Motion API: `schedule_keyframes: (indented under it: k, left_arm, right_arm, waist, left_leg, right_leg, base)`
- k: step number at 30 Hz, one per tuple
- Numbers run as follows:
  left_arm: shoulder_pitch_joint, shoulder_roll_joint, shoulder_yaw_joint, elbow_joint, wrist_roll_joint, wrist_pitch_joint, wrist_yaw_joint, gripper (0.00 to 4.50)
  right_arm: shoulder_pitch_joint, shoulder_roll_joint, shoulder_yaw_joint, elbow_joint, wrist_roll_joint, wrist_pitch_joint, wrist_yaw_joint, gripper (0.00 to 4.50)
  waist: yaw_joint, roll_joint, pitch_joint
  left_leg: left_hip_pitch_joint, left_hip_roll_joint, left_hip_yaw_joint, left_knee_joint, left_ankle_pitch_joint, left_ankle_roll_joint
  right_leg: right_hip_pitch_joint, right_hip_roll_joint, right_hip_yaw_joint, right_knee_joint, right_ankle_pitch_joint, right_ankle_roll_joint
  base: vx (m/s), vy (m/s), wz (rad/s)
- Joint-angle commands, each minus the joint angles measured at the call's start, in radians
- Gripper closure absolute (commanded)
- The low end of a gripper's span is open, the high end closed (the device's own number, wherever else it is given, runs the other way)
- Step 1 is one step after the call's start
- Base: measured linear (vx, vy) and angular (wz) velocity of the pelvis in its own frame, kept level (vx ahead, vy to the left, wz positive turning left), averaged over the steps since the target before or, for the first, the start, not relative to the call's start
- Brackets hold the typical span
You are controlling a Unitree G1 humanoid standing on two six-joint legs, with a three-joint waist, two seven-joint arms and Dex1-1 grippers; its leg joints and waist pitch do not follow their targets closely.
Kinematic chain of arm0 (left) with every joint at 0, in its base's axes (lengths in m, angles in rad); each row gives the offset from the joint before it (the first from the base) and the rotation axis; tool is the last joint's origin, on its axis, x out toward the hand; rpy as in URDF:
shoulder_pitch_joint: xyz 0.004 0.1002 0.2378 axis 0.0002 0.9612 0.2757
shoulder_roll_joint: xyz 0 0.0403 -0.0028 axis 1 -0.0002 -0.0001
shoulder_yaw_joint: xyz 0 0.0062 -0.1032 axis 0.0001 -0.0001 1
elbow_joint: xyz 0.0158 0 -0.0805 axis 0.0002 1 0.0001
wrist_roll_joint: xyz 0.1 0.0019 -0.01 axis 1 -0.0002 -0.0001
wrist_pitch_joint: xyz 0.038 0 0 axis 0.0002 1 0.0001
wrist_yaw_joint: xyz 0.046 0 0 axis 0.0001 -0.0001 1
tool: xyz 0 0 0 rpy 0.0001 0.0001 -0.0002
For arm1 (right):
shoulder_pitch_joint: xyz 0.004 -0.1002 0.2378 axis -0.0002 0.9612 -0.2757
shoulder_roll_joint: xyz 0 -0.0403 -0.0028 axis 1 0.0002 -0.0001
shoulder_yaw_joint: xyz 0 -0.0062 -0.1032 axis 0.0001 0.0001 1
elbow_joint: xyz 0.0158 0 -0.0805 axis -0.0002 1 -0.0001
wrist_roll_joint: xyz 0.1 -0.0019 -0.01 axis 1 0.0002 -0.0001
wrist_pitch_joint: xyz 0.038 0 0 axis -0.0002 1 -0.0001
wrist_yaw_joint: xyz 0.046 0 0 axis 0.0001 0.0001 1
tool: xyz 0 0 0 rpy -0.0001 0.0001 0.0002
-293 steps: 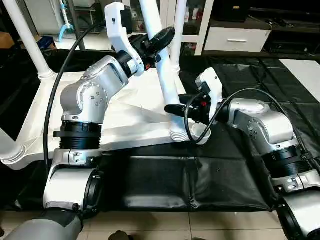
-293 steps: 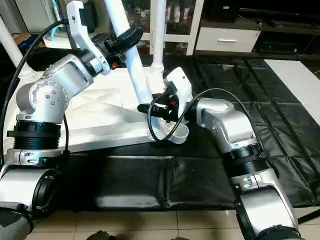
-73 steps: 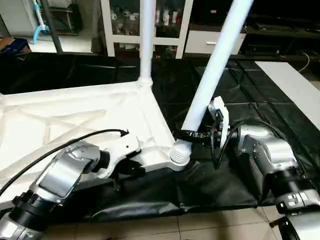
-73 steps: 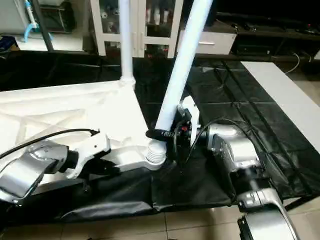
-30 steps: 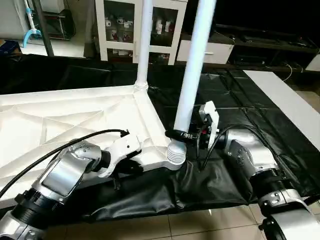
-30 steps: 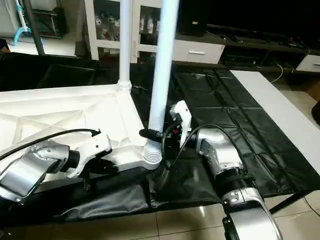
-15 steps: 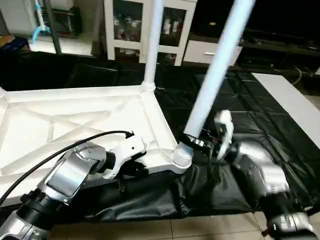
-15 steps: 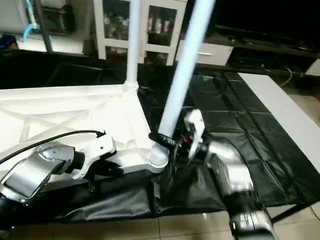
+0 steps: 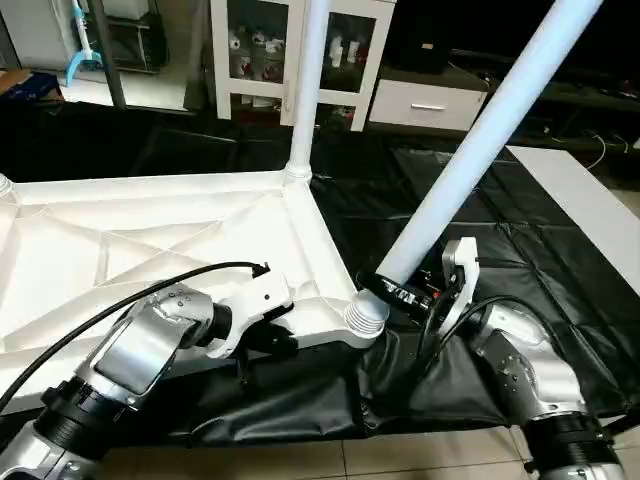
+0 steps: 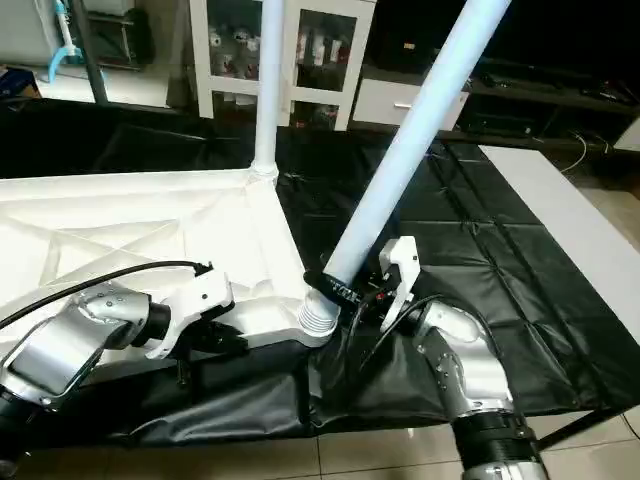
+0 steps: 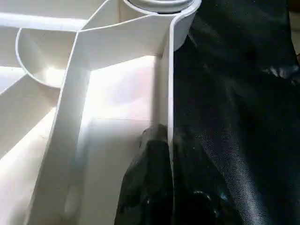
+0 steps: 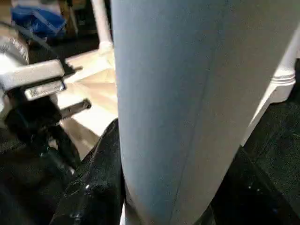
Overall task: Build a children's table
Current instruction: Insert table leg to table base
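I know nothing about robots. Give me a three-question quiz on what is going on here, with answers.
1. True or false: the leg held by the right pincer stands straight upright.
2. What does the left pincer grip?
A. a loose leg
B. the near edge of the table top
C. the black sheet
3. Fill in: the far corner leg stands ____ in its socket.

Key
1. False: it leans away from the table top, its lower end at the near corner socket.
2. B: its fingers pinch the rim on both sides.
3. Upright.
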Motion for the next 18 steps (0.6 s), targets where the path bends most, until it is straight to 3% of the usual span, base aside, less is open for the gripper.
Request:
schedule_keyframes:
  k: [1, 4, 9, 12, 15, 16, 18]
  left_arm:
    - [-0.018, -0.014, -0.018, -0.022, -0.028, -0.006, -0.024, 4.50]
    - [-0.020, -0.014, -0.019, -0.023, -0.028, -0.005, -0.025, 4.50]
    - [-0.021, -0.013, -0.020, -0.022, -0.029, -0.005, -0.026, 4.50]
    - [-0.022, -0.013, -0.022, -0.021, -0.030, -0.007, -0.026, 4.50]
    - [-0.022, -0.014, -0.022, -0.019, -0.029, -0.009, -0.024, 4.50]
    - [-0.022, -0.015, -0.022, -0.021, -0.029, -0.009, -0.021, 4.50]
    - [-0.020, -0.019, -0.022, -0.026, -0.027, -0.006, -0.014, 4.50]
  right_arm:
    - [0.042, -0.031, 0.105, 0.075, -0.125, 0.080, 0.020, 2.68]
    - [0.023, -0.033, 0.115, 0.067, -0.120, 0.117, 0.033, 2.68]
    - [0.004, -0.053, 0.155, 0.042, -0.113, 0.182, 0.072, 2.68]
    - [-0.025, -0.045, 0.161, 0.072, -0.120, 0.167, 0.057, 2.68]
    - [-0.063, -0.016, 0.133, 0.120, -0.125, 0.137, 0.011, 2.68]
    - [-0.069, -0.004, 0.117, 0.132, -0.123, 0.129, -0.008, 2.68]
    - [-0.054, 0.008, 0.100, 0.131, -0.125, 0.111, -0.036, 2.68]
  waist:
    - [-0.012, 0.025, -0.026]
    - [-0.013, 0.026, -0.026]
    - [-0.013, 0.025, -0.028]
    - [-0.012, 0.025, -0.029]
    - [-0.015, 0.023, -0.027]
    - [-0.020, 0.017, -0.024]
    - [-0.026, 0.021, -0.020]
  left_leg:
    - [0.011, 0.026, -0.014, -0.094, -0.458, -0.031]
    - [0.015, 0.026, -0.015, -0.093, -0.472, -0.034]
    - [0.012, 0.028, -0.016, -0.095, -0.459, -0.035]
    - [0.012, 0.027, -0.013, -0.094, -0.443, -0.034]
    - [0.012, 0.026, -0.015, -0.094, -0.457, -0.036]
    - [0.010, 0.025, -0.016, -0.094, -0.477, -0.039]
    - [0.016, 0.024, -0.019, -0.092, -0.516, -0.043]
  right_leg:
    - [0.006, -0.049, 0.033, -0.094, -0.487, -0.109]
    - [0.002, -0.051, 0.034, -0.099, -0.524, -0.097]
    - [0.006, -0.047, 0.034, -0.092, -0.470, -0.110]
    - [0.007, -0.048, 0.035, -0.090, -0.447, -0.118]
    - [0.005, -0.050, 0.033, -0.092, -0.484, -0.114]
    - [0.003, -0.050, 0.031, -0.097, -0.526, -0.104]
    - [-0.005, -0.052, 0.029, -0.107, -0.597, -0.082]
  base:
    - [0.000, 0.000, 0.00]
    - [0.000, 0.000, 0.00]
    - [0.000, 0.000, 0.00]
    - [0.000, 0.000, 0.00]
    - [0.000, 0.000, 0.00]
    - [0.000, 0.000, 0.00]
    - [0.000, 0.000, 0.00]
